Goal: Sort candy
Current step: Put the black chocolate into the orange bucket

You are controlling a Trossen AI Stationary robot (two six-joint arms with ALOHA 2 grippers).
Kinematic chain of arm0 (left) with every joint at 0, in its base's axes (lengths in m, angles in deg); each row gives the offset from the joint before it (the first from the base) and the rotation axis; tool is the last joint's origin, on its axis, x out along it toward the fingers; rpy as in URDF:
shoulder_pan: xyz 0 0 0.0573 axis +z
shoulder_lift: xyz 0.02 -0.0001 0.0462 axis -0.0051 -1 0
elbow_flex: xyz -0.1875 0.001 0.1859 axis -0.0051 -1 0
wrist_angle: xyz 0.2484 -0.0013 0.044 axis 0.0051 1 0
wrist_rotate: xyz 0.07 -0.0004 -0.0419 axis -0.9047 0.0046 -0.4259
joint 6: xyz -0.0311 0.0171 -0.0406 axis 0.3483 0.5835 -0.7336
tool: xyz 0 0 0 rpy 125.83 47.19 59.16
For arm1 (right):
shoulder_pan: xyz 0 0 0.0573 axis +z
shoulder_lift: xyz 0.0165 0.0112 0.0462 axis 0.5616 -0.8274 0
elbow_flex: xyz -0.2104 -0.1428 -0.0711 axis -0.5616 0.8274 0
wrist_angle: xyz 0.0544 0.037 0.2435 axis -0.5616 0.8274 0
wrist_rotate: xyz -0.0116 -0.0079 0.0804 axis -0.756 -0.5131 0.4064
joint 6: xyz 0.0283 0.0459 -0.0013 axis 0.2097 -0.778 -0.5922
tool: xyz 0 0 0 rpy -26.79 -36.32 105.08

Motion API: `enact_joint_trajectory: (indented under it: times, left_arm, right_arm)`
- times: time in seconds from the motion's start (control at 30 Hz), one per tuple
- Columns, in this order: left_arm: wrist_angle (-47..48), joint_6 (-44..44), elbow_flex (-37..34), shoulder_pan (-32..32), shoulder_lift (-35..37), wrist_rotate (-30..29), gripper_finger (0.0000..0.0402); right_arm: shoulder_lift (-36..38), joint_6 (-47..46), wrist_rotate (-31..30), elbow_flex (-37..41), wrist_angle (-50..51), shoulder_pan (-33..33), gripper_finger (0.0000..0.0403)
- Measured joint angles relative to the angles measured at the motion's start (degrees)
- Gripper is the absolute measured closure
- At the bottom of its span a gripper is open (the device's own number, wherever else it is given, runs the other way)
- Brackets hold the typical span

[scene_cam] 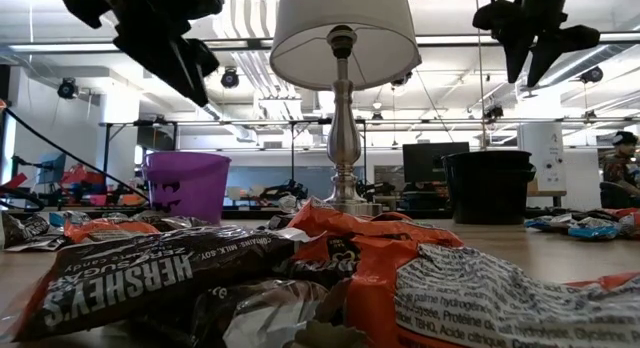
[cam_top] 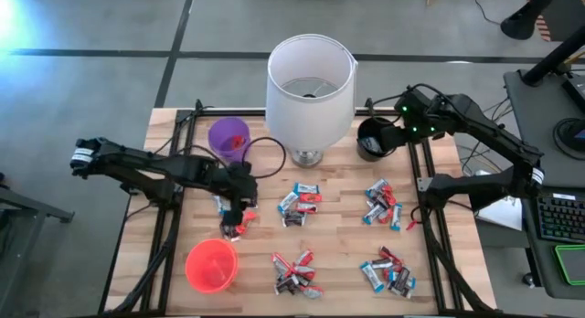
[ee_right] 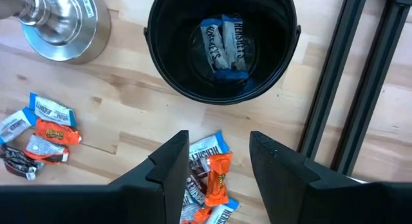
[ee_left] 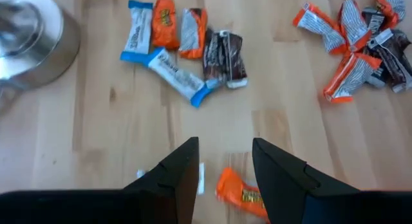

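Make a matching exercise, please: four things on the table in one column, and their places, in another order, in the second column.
Things:
1. purple cup
2. red cup
3. black cup
4. lamp

Places:
A. back centre of the table
B. front left corner
C. right of the lamp, below the right gripper
D. left of the lamp

Pairs: 1-D, 2-B, 3-C, 4-A

A white-shaded lamp on a silver metal base [cam_top: 309, 156] blocks the back centre of the pale wooden surface [cam_top: 343, 245]; bare wood lanes run between scattered piles of shiny wrapped candy bars [cam_top: 299, 203].
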Motion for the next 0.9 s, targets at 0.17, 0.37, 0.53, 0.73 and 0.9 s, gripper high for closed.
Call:
enact_joint_trajectory:
  times: [0.17, 0.37, 0.53, 0.73, 0.9]
  left_arm:
    - [-6.11, 3.18, 0.02, -0.32, -4.33, -0.02, 0.0274]
    - [-11.55, 2.90, 0.02, -0.30, -10.23, 1.09, 0.0274]
    - [-14.90, 1.19, 0.04, -0.32, -14.16, 1.57, 0.0274]
    - [-17.66, 0.46, 0.38, -0.69, -18.86, 1.42, 0.0274]
    - [-18.38, 1.24, 2.70, -0.97, -23.52, 1.42, 0.0274]
  right_arm:
    - [0.00, -1.11, 0.00, 0.00, -0.38, 0.00, 0.0250]
    - [0.02, -1.50, 0.00, 0.00, -0.36, 0.00, 0.0252]
    - [0.04, -0.15, -0.02, 0.00, -0.36, 0.00, 0.0250]
    - [0.04, 1.42, -0.04, 0.00, -0.36, 0.00, 0.0252]
    - [0.07, 2.70, -0.04, 0.00, -0.36, 0.00, 0.0250]
